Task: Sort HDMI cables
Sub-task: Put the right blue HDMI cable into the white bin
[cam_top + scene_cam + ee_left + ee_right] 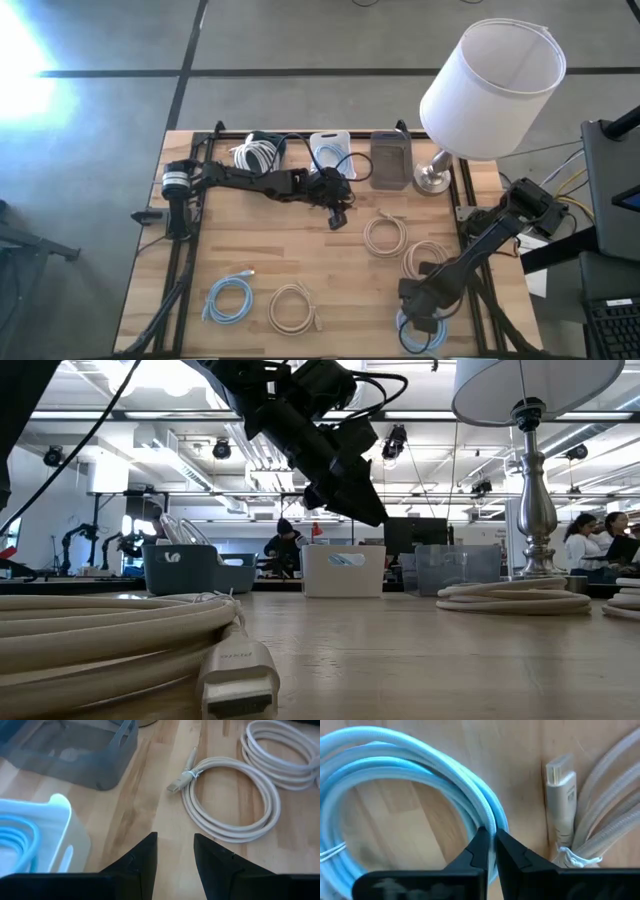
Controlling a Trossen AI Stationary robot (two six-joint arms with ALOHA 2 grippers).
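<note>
Fingers of the right gripper (490, 842) — two dark, tapering wedges — are pinched tight on the strands of a light blue cable coil (410, 775), a smooth, round-sectioned loop lying on the pale wood-grain table (520, 750). From above, that gripper (420, 318) sits low at the table's near right corner, over the same light blue coil (408, 338). Just beside it in the wrist view lies a beige coil (615, 815), its flat plug (561, 785) pointing away and its turns bound by a thin tie.

Across the table, the left gripper (175, 855) hovers above the boards with a narrow gap between its dark fingers and nothing in it; from above it hangs near the table's middle (337, 218), in front of the bins. Ahead of it rests a tan round coil (235, 800) with its plug end stuck out, and a second tan coil (285, 750) just beyond. A translucent grey bin (75, 750) and a white bin (55, 835) holding blue loops stand close by.

Along the far edge the high view shows a dark bin with a white coil (256, 153), then the white bin (331, 154) and the grey bin (391, 160), then a lamp with a white drum shade (492, 88). Two tan coils (385, 236) (424, 258) lie right of centre; a light blue loop (228, 298) and a beige loop (291, 306) lie near the front left.
</note>
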